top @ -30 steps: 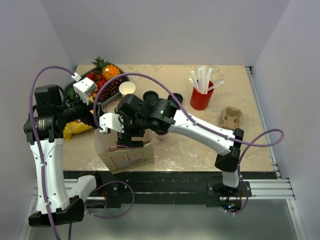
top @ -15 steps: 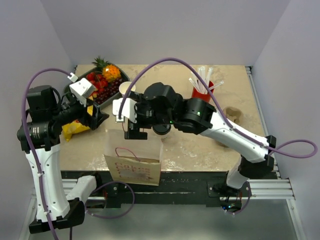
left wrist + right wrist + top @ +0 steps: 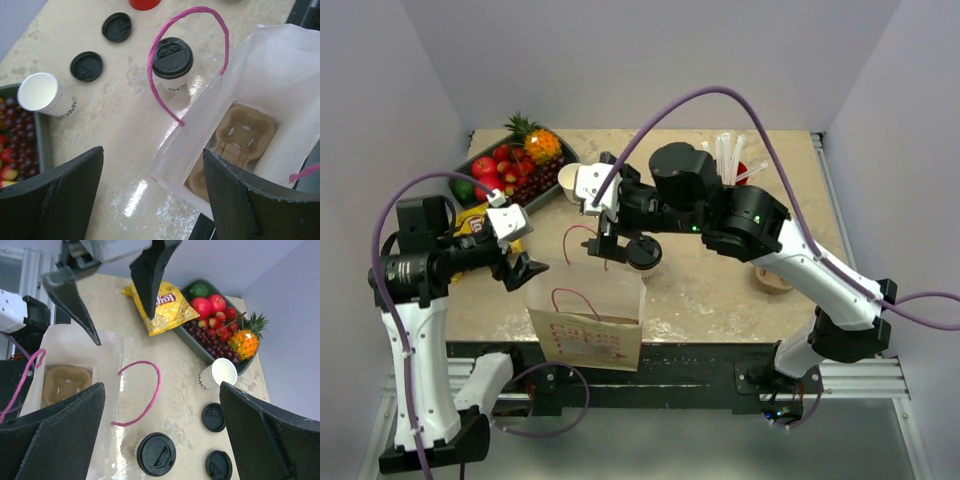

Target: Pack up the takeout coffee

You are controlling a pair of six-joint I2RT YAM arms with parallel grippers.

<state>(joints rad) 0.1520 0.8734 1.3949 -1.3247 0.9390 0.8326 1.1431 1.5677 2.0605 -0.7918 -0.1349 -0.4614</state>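
While hovering with left claw [image 3: 153,151] and right claw [image 3: 161,387] spread empty, yet to put lidded cup [image 3: 642,252] into bag [image 3: 588,312] at near edge.

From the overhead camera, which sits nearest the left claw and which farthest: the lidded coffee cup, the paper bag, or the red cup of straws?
1. Paper bag: just right of the left gripper, at the near edge.
2. Lidded coffee cup: mid-table, behind the bag.
3. Red cup of straws: back right.
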